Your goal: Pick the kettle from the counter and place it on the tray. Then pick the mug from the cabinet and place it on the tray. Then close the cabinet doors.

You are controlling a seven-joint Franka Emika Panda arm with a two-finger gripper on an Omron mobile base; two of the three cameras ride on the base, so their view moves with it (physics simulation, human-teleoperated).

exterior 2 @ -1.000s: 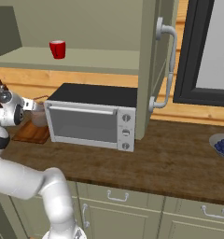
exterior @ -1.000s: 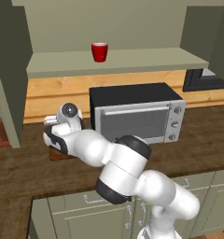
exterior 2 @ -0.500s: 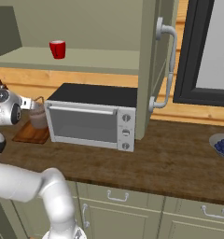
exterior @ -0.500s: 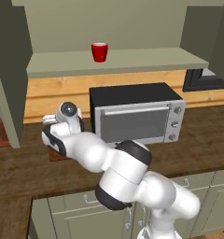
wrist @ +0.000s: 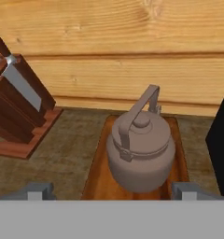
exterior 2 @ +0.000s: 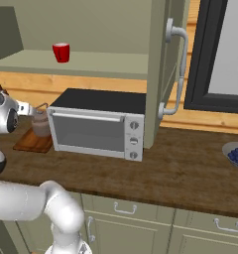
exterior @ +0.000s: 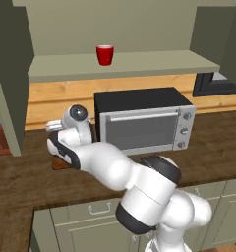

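The pincer (wrist: 109, 190) is released, its two tips wide apart on either side of the kettle (wrist: 140, 151) — this one sits upright on the tray (wrist: 97, 172), on the bench. Next target, I judge, is the mug (exterior: 104, 54): it stands higher, on the cabinet (exterior: 120, 66) shelf — up and right of the pincer.

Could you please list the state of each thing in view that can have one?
kettle: upright on the tray, released
gripper: open, fingertips on either side of the kettle, not touching it
mug: upright on the cabinet shelf
cabinet door: open
toaster oven: door closed
knife block: holding knives
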